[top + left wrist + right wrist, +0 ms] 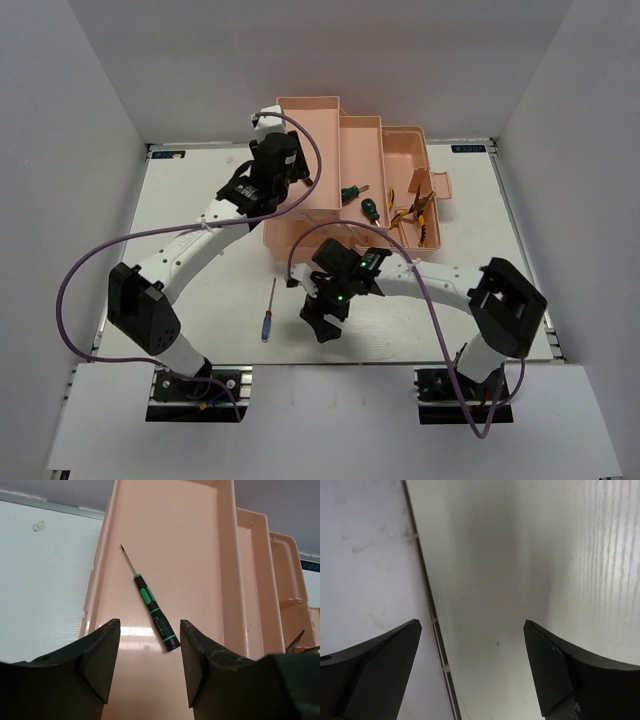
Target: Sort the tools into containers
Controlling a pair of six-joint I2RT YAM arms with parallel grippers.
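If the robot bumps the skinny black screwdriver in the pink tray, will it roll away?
Probably it rolls a bit: the black screwdriver has a rounded, slim handle and lies flat on the smooth, shiny floor of the pink tray. The tray walls would likely stop it. It looks stiff and light, being so thin.

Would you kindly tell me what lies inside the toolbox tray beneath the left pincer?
A slim black screwdriver lies on the tray floor; the open left pincer hides the tray's near end.
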